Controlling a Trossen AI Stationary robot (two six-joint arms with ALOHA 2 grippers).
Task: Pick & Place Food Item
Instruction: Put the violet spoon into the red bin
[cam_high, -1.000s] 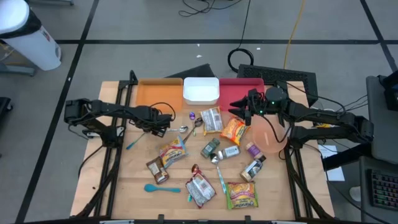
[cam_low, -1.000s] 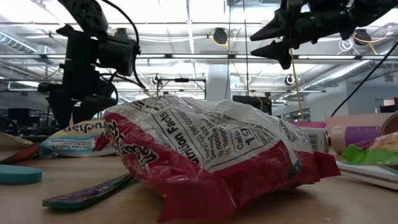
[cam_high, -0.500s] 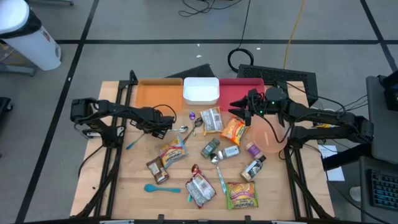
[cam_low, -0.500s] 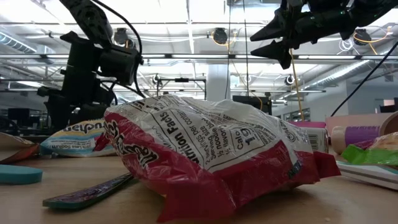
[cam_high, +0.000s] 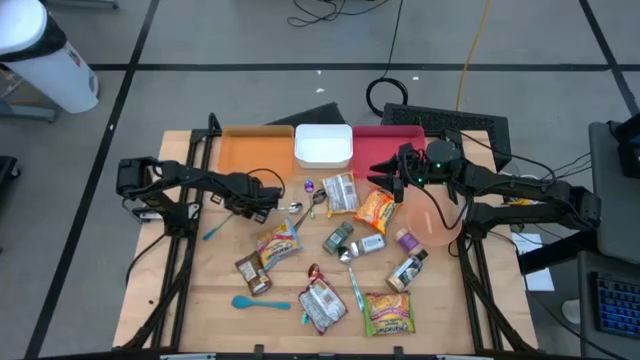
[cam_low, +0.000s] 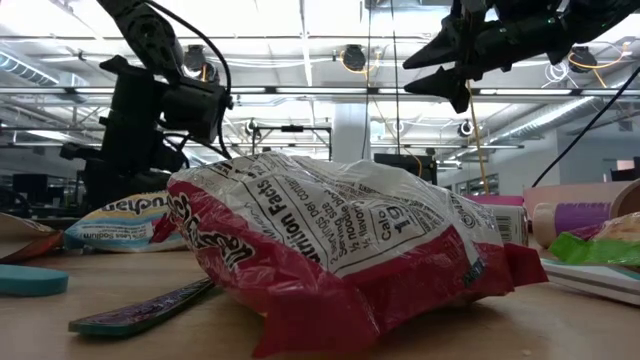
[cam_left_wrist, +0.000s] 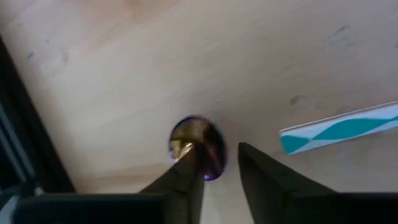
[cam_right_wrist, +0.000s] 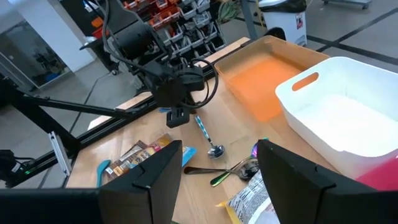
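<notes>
Nearest the front edge of the counter (cam_high: 200, 300), a red-and-white snack bag (cam_high: 322, 305) was seen lying flat among other packets. Farther back, on the left side, the left end effector (cam_left_wrist: 217, 149) was held low over the bare wood, its fingers parted by a narrow gap. A small round purple-and-gold piece (cam_left_wrist: 198, 134) lay on the counter at the tip of one finger, not between the two; whether it was touched could not be told. A teal-and-white stick (cam_left_wrist: 339, 127) lay near it. On the right side, the right end effector (cam_high: 383, 175) was held above the counter with its fingers apart and nothing in them. At the back edge, an orange tray (cam_high: 255, 150), a white bin (cam_high: 323, 146) and a red bin (cam_high: 395, 140) were lined up side by side.
</notes>
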